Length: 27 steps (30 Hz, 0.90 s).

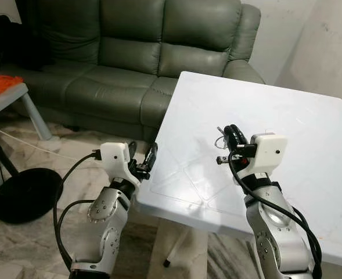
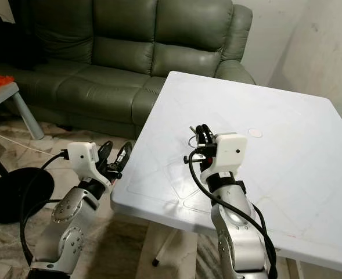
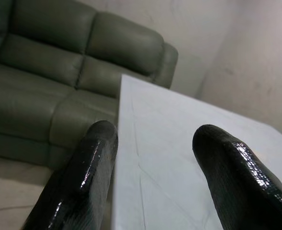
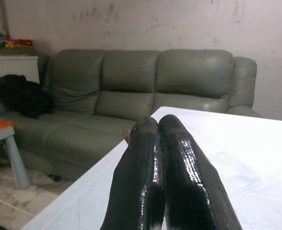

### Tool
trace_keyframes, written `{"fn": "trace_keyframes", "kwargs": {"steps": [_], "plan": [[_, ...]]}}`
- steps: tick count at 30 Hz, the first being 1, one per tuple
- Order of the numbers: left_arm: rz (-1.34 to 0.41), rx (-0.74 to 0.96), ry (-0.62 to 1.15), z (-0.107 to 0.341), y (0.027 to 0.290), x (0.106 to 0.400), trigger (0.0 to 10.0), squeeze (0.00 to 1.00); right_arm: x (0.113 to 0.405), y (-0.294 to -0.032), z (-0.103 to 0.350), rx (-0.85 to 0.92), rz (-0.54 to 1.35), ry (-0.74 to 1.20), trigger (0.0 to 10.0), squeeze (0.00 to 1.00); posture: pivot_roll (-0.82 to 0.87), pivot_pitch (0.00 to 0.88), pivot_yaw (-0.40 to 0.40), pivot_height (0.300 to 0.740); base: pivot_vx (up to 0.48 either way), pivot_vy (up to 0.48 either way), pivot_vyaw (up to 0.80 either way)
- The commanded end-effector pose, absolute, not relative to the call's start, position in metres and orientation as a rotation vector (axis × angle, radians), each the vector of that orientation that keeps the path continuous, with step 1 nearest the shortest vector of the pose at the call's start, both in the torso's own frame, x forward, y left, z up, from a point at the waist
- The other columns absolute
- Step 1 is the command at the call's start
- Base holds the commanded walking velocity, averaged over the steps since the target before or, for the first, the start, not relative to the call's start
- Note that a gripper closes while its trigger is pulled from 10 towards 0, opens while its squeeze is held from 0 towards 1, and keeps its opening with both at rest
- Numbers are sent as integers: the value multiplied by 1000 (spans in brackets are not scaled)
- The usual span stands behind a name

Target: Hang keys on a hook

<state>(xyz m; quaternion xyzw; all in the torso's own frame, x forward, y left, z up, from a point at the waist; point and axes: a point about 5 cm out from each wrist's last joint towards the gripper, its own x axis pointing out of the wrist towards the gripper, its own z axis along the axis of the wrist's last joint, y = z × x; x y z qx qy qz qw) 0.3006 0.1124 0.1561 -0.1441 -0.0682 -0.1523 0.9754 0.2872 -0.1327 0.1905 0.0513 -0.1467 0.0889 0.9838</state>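
My right gripper (image 1: 231, 131) is held a little above the white table (image 1: 310, 145), near its left half, with its fingers pressed together. A thin metal key ring (image 1: 219, 141) sticks out beside the fingertips, so the gripper is shut on the keys; most of them are hidden by the fingers. In the right wrist view the two black fingers (image 4: 179, 158) touch along their length. My left gripper (image 2: 115, 156) is open, low beside the table's left edge, with nothing between its fingers (image 3: 88, 163).
A green leather sofa (image 1: 136, 52) stands behind the table against a pale wall (image 4: 131, 24). At far left are a small white side table (image 1: 8, 96) with an orange thing on it, a black round base (image 1: 25, 195) and a cable on the marble floor.
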Motion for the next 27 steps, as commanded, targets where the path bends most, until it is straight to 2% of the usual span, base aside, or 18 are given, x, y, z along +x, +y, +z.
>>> {"fn": "trace_keyframes", "kwargs": {"steps": [1,6,19,27], "plan": [[-296,-293,-163,164,114,301,10000,0,283,-138,195,110,159,-312,10000,0,-19,28,-75,740,0,0,0],[-262,-297,-186,164,123,297,10000,0,276,-146,184,98,123,-296,10000,0,-19,22,-66,740,0,0,0],[-191,-285,-88,129,146,297,10000,0,268,-170,128,43,21,-146,10000,0,-28,7,-51,740,0,0,0],[-170,-288,-80,127,153,301,10000,0,268,-173,126,45,0,-148,10000,0,-31,0,-47,740,0,0,0]]}}
